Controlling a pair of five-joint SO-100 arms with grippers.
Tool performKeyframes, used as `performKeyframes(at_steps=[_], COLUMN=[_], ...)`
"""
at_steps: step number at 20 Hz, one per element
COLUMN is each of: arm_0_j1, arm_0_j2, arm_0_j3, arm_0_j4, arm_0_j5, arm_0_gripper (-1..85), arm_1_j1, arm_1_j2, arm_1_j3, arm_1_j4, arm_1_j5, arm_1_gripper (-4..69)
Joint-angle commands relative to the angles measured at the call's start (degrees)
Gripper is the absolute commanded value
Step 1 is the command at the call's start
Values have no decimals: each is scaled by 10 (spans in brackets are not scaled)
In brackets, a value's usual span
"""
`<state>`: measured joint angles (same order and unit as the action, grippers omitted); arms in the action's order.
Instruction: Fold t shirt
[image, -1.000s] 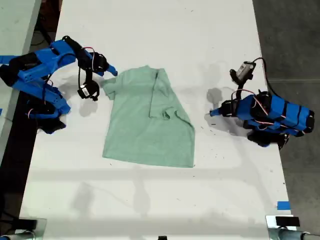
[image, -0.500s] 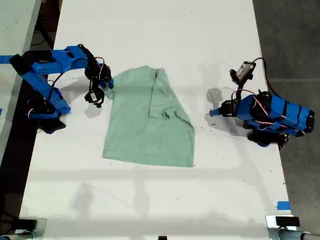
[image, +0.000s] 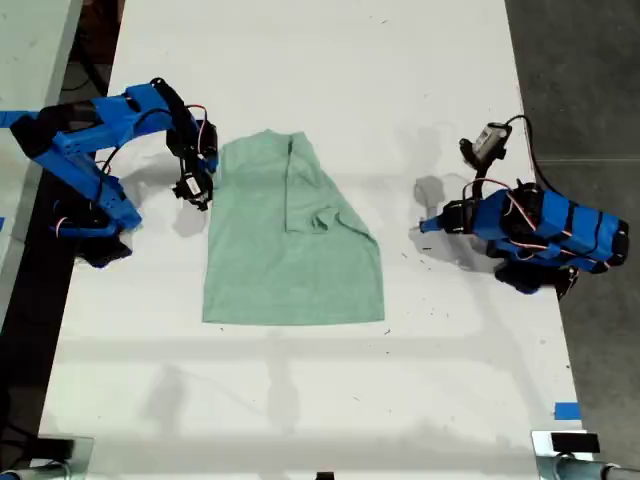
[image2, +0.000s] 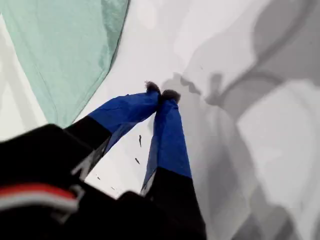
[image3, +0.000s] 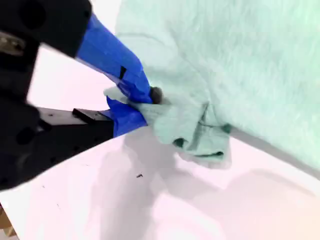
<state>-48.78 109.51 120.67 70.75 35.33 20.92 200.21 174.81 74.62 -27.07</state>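
The pale mint-green t shirt (image: 290, 250) lies flat in the middle of the white table (image: 330, 60), one side folded over onto its body. At the shirt's upper corner on the exterior view's left, my second gripper (image: 206, 166) is shut on a bunched piece of sleeve cloth (image3: 192, 127), which shows clamped between its blue fingers (image3: 125, 70). My first gripper (image2: 161, 92) is shut and empty, pointing down at the bare table. It sits toward the exterior view's right (image: 426, 226), apart from the t shirt (image2: 65, 50).
A second table edge (image: 30, 40) borders the exterior view's left, behind the second arm's base (image: 95, 225). Dark floor (image: 585, 80) runs along the exterior view's right. A strip of blue tape (image: 566, 410) lies near the table's lower corner on that side.
My second gripper has closed in on the sleeve and drawn it inward. The shirt has shifted toward the exterior view's left and its bottom edge now lies level. The first arm has not moved.
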Motion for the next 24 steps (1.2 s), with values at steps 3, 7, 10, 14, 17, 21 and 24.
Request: performKeyframes(at_steps=[3,7,10,14,17,21,24], arm_0_j1=[98,194,265,336,324,303,283], arm_0_j2=[26,-64,-194,-439,-516,-363,-207], arm_0_j3=[-169,-273,-401,-566,-611,-598,-577], arm_0_j4=[99,106,107,142,179,188,192], arm_0_j5=[-29,-66,-86,-83,-96,-121,-127], arm_0_gripper=[-3,-3,-3,221,345,283,279], arm_1_j1=[6,6,6,4,4,4,4], arm_1_j2=[7,7,7,7,7,7,7], arm_1_j3=[34,34,34,34,34,34,34], arm_1_j4=[4,4,4,4,4,4,4], arm_1_j5=[3,3,3,1,0,-1,-2], arm_1_gripper=[15,15,15,15,15,15,15])
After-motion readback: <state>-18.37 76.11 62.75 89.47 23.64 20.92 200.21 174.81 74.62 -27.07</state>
